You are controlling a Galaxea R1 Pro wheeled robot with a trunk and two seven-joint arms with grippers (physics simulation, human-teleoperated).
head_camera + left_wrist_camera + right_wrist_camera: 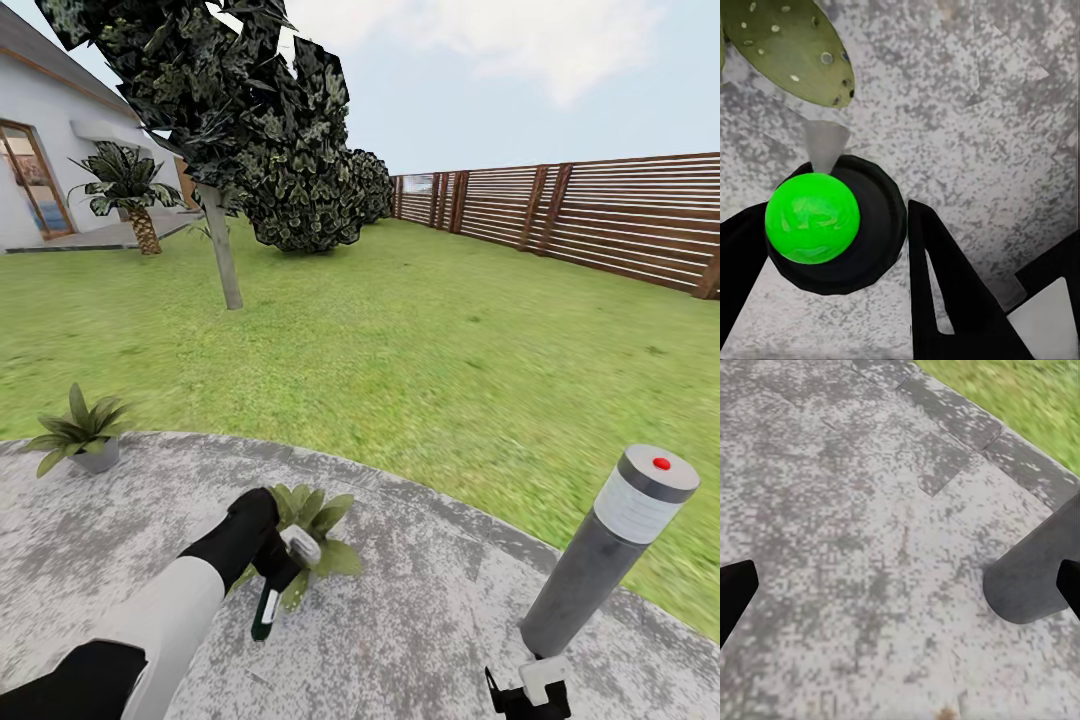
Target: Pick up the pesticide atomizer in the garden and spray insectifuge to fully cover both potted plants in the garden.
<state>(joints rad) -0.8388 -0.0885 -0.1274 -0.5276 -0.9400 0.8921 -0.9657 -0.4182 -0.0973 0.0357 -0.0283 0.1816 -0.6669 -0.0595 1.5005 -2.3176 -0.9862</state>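
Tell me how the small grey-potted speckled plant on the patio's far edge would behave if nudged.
The speckled plant in its small grey pot probably slides or tips easily: the pot looks small under wide leaves. The leaves would likely flex, and the rough stone patio may resist sliding.

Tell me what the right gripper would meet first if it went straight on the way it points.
Most likely the speckled grey stone patio: the right gripper looks down onto bare paving. The grey bollard lamp's post stands just beside that line, though depth is unclear.

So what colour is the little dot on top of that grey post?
Red. The dot sits on the grey cap of the bollard lamp, clearest in the head view.
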